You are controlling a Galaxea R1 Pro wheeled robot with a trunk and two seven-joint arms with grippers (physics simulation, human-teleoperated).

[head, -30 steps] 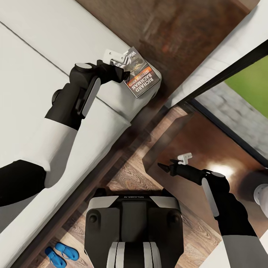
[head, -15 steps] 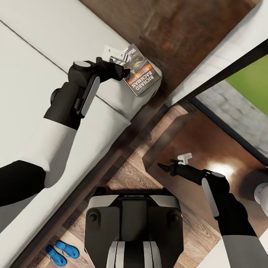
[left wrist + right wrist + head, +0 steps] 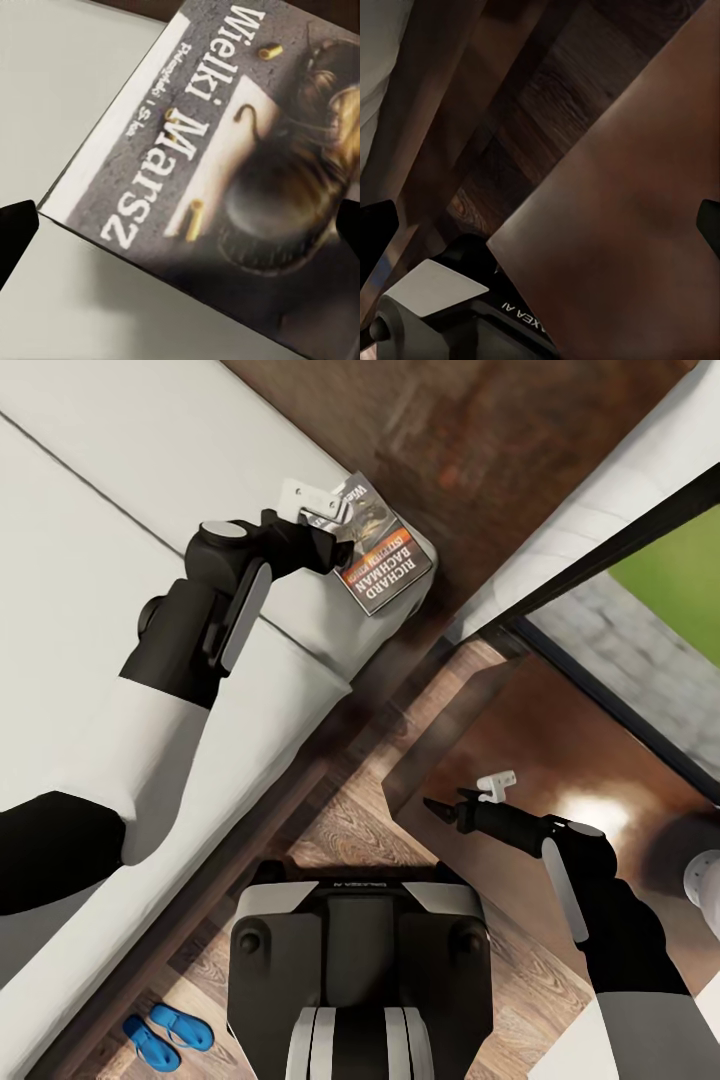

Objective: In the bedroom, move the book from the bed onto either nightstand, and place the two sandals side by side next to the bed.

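Near the upper middle of the head view, the paperback book (image 3: 383, 560) lies at the corner of the bed (image 3: 120, 490), hard by the dark headboard (image 3: 480, 440), with its lower corner resting on the mattress. The left tool (image 3: 322, 512) is over the book's upper end, black fingers (image 3: 305, 495) reaching across the cover. From the left wrist view the cover (image 3: 225, 142) lies broad between the two dark finger tips at the frame's edges, so the tool looks spread wide and has hold of nothing yet; I judge it is lining up to grasp the book by that end.

Lower right in the head view, the right tool (image 3: 497, 786) hangs just above the nightstand (image 3: 560, 760), a glossy reddish-brown worktop, empty and seemingly parted, though how wide I cannot tell. That arm sits over the very spot where the book might go, so it could crowd the placement.

At the lower left, the two blue sandals (image 3: 165, 1032) lie on the plank floor (image 3: 350, 830) beside the bed frame, close together. The robot's own base (image 3: 355, 960) stands between bed and nightstand.
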